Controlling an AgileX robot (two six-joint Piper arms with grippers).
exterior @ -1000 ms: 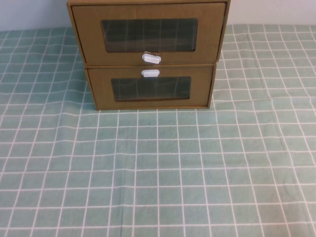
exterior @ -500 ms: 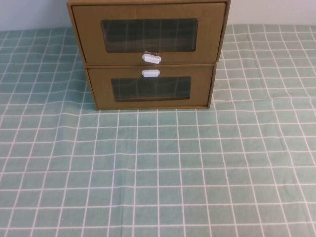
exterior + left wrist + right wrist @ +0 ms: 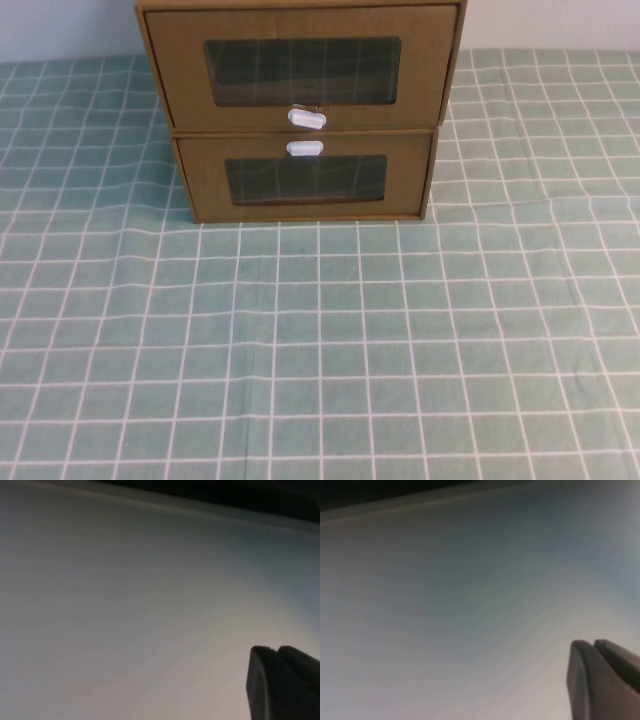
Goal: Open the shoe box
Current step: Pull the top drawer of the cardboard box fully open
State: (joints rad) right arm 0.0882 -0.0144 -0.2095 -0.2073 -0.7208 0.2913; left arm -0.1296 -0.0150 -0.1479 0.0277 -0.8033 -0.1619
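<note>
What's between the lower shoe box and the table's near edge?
Only bare checked cloth, in the high view; left gripper and right gripper sit outside it, facing blank wall.

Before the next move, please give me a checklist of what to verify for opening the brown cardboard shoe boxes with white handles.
1. Upper brown cardboard box shut, resting on lower box: ok.
2. Upper white handle and lower white handle unobstructed: ok.
3. Left gripper near a handle: not ok; outside high view, shut.
4. Right gripper near a handle: not ok; outside high view, shut.
5. Which box to open: cannot tell.
</note>
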